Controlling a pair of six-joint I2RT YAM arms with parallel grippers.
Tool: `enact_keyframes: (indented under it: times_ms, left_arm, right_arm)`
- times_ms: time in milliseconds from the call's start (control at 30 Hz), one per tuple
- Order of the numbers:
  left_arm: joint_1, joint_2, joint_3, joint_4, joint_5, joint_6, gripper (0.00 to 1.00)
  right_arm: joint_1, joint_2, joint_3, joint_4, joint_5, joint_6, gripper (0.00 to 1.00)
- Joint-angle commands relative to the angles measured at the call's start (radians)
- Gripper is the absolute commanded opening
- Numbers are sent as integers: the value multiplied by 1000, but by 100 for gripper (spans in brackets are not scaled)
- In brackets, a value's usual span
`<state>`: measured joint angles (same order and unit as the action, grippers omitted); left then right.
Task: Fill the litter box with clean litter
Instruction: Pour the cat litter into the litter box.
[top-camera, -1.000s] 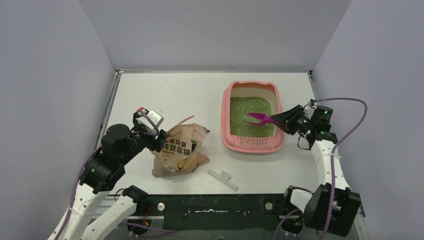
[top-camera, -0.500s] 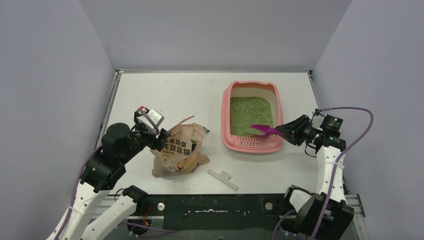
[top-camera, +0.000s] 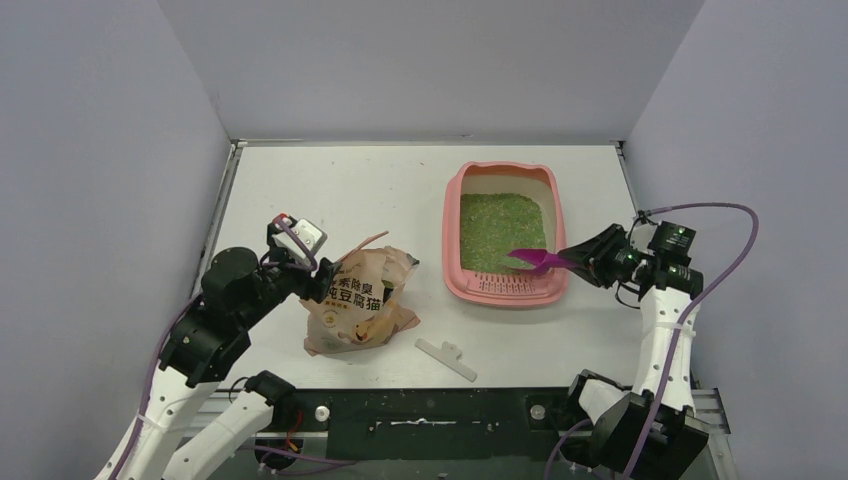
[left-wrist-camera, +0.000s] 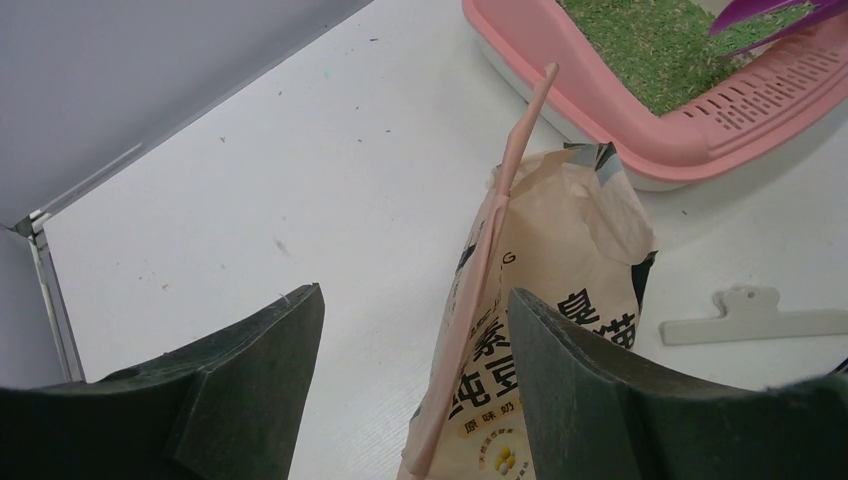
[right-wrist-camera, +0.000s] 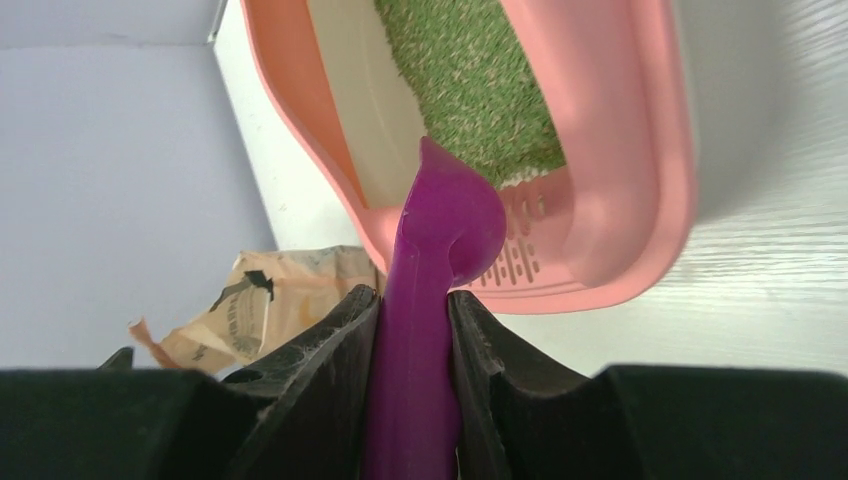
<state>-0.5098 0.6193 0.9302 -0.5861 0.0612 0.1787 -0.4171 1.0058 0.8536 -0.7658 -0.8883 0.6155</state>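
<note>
Top external: green granular litter (top-camera: 500, 222) beds pink plastic litter box (top-camera: 452, 240), fill seemingly near done. Right gripper (top-camera: 578, 261) clenches magenta scoop (top-camera: 533, 259); left gripper (left-wrist-camera: 415, 300) released astride tan bag (left-wrist-camera: 560, 240).

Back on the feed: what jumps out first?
The pink litter box at right centre, holding a bed of green litter, stands out first. The right end effector grips a magenta scoop over the box's near end. Left of it sits a crumpled litter bag, its top edge between the open jaws of the left end effector.
</note>
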Motion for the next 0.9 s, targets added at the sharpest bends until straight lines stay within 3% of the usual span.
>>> enact_keyframes:
  times_ms: [0, 233, 500, 700, 867]
  left_arm:
    - [-4, -19, 15, 45, 1, 5, 65]
    - [-4, -27, 5, 44, -8, 8, 66]
    - [-4, -27, 2, 46, -15, 13, 66]
    - [-4, -34, 8, 27, -20, 10, 66]
    - [-4, -47, 13, 14, -35, 10, 66]
  right_arm:
    - [-15, -20, 126, -98, 151, -110, 0]
    - [-15, -12, 196, -123, 201, -142, 0]
    - [89, 35, 268, 21, 248, -93, 0]
    - [341, 147, 387, 28, 436, -112, 0]
    - [486, 136, 459, -81, 762, -210, 0]
